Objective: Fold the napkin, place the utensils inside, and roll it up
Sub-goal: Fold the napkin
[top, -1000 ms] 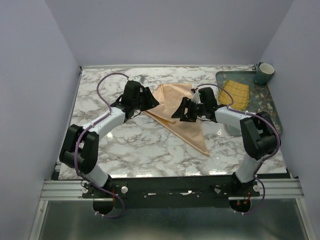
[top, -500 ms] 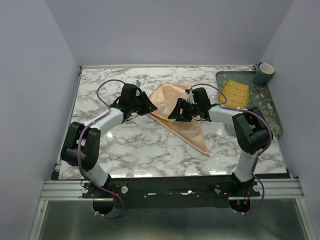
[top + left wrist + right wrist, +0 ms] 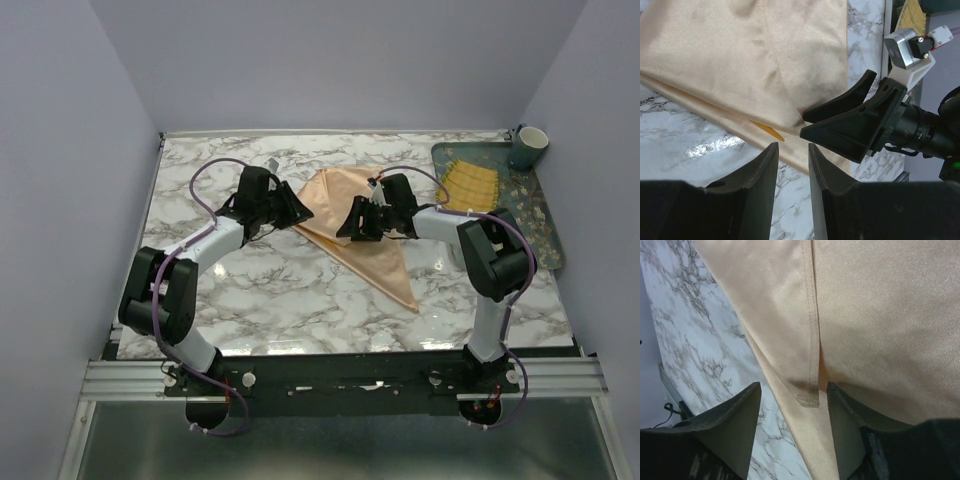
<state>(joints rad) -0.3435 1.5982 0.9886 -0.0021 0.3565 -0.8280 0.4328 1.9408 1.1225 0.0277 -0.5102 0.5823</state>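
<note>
The peach-orange napkin (image 3: 357, 215) lies folded into a long triangle on the marble table (image 3: 260, 290), its point toward the front right. In the left wrist view the napkin (image 3: 740, 55) shows a yellow tip (image 3: 768, 131) poking out from between its layers; the rest of the utensils is hidden. My left gripper (image 3: 304, 208) hovers at the napkin's left edge with a narrow gap between its jaws (image 3: 792, 146) and nothing in it. My right gripper (image 3: 346, 228) is open, its jaws (image 3: 794, 386) on either side of a hemmed flap corner (image 3: 807, 392). Its fingers (image 3: 850, 135) face my left gripper.
A patterned tray (image 3: 540, 215) stands at the right edge with a yellow checked cloth (image 3: 472, 188) on it. A green mug (image 3: 529, 146) sits at its far corner. A small grey camera is mounted on my left gripper.
My right gripper has moved lower over the napkin. My left gripper has drifted slightly toward the front. The napkin keeps its shape.
</note>
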